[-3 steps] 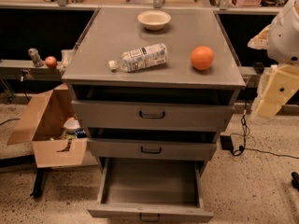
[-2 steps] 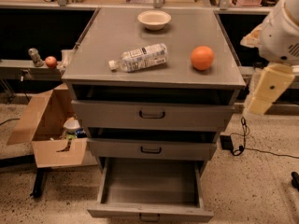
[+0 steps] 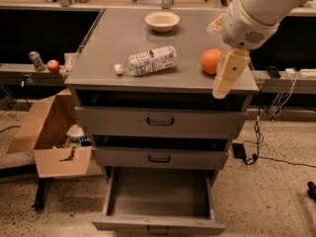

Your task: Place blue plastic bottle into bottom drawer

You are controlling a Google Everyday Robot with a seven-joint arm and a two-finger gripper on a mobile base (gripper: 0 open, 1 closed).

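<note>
Bottle (image 3: 146, 61) lying on its side near the middle of the cabinet top (image 3: 108, 38), white cap toward 8 o'clock, label up. At 3 o'clock from it sits an orange (image 3: 211, 61), well apart. At 12 o'clock stands a pale bowl (image 3: 162, 20), which looks empty.

The gripper (image 3: 228, 75) hangs from the white arm at the 4 o'clock corner of the cabinet top, just beside the orange and touching nothing. It is spread fully open.

Step in hand, as judged: the reach toward the bottle. To do it well, the gripper should travel toward 9 o'clock above the orange rather than through it. It should then descend over the bottle's middle and close across the narrow body, not along its length, since a round bottle is likely to roll if nudged.

Containers: the bottom drawer (image 3: 158, 225), at 6 o'clock, is pulled well out, and its grey floor shows bare. The top drawer (image 3: 160, 121) and middle drawer (image 3: 160, 158) show nothing of their insides. A cardboard box (image 3: 47, 132) on the floor at 8 o'clock stands open and holds small items too unclear to name.
</note>
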